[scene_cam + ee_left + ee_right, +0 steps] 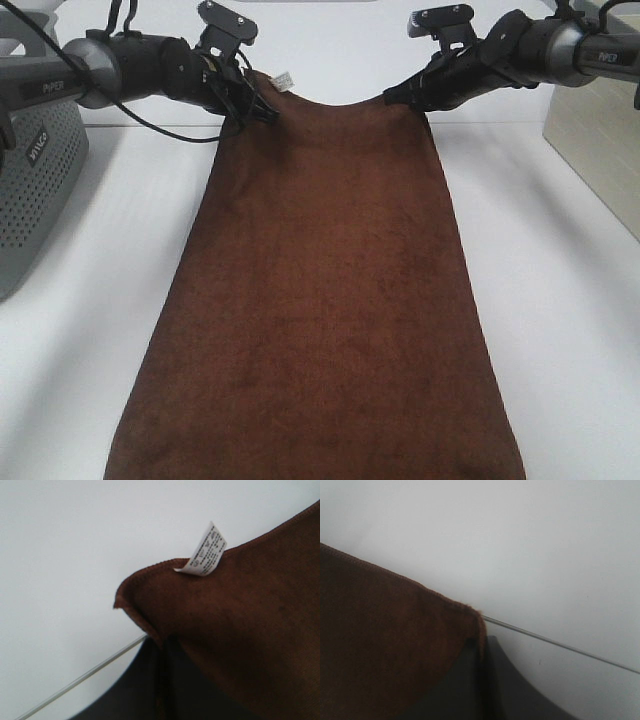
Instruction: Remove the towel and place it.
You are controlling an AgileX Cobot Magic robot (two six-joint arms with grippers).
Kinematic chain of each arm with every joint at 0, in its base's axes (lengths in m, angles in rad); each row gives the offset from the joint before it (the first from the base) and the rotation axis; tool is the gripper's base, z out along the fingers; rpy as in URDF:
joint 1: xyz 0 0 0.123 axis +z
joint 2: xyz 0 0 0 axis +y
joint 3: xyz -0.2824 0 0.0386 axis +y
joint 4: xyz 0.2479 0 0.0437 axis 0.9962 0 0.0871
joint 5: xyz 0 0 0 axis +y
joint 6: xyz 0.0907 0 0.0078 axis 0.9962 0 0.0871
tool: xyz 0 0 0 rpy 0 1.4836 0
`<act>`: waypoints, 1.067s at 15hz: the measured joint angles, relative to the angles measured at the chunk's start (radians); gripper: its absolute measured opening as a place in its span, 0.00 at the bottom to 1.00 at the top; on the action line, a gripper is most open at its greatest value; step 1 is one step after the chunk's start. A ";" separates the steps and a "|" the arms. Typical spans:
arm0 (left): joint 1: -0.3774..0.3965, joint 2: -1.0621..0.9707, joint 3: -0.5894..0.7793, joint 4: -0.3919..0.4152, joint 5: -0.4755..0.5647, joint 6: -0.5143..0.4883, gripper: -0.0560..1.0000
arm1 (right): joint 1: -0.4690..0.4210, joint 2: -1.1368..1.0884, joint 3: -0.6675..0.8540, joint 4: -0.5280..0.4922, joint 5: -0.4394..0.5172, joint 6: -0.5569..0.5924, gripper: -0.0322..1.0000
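The dark brown towel point(320, 300) hangs stretched between my two grippers and drapes down toward the front of the white table. My left gripper point(262, 110) is shut on its far left corner, next to the small white tag point(285, 79). The tag point(202, 552) and the pinched corner point(150, 610) show in the left wrist view. My right gripper point(400, 97) is shut on the far right corner, which shows in the right wrist view point(455, 625). The top edge sags slightly between the grippers.
The grey perforated basket point(35, 190) stands at the left edge of the table. A beige box point(600, 150) stands at the right edge. The white table point(560, 330) spreads on both sides of the towel.
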 joint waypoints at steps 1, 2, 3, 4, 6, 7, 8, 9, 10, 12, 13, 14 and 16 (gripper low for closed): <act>0.000 0.000 0.000 0.000 0.000 0.000 0.05 | 0.000 0.000 0.000 0.000 0.000 0.000 0.04; 0.000 0.011 0.000 0.000 -0.012 0.000 0.05 | 0.000 0.004 -0.001 0.000 -0.008 -0.002 0.04; 0.000 0.032 -0.007 0.002 -0.041 0.001 0.05 | 0.000 0.021 -0.003 0.000 -0.032 -0.014 0.04; 0.000 0.041 -0.008 0.002 -0.065 0.001 0.05 | 0.000 0.026 -0.003 0.000 -0.044 -0.019 0.04; 0.000 0.047 -0.008 0.002 -0.103 0.001 0.05 | 0.000 0.038 -0.003 0.000 -0.082 -0.021 0.04; 0.003 0.049 -0.008 0.002 -0.123 0.001 0.05 | 0.000 0.042 -0.003 0.000 -0.094 -0.021 0.04; 0.007 0.050 -0.008 0.002 -0.129 -0.001 0.05 | 0.000 0.044 -0.003 0.000 -0.099 -0.025 0.04; 0.009 0.050 -0.008 0.001 -0.131 -0.001 0.05 | 0.000 0.044 -0.003 0.000 -0.104 -0.025 0.04; 0.021 0.050 -0.008 -0.010 -0.132 -0.001 0.05 | 0.000 0.047 -0.003 0.000 -0.123 -0.025 0.04; 0.038 0.050 -0.008 -0.030 -0.132 -0.002 0.05 | 0.000 0.047 -0.003 0.000 -0.128 -0.026 0.04; 0.042 0.050 -0.008 -0.039 -0.132 -0.002 0.05 | 0.000 0.047 -0.003 0.000 -0.129 -0.026 0.04; 0.047 0.050 -0.008 -0.048 -0.132 -0.002 0.05 | 0.000 0.047 -0.003 0.000 -0.131 -0.026 0.04; 0.048 0.054 -0.008 -0.055 -0.133 -0.004 0.05 | 0.000 0.047 -0.003 0.000 -0.140 -0.026 0.04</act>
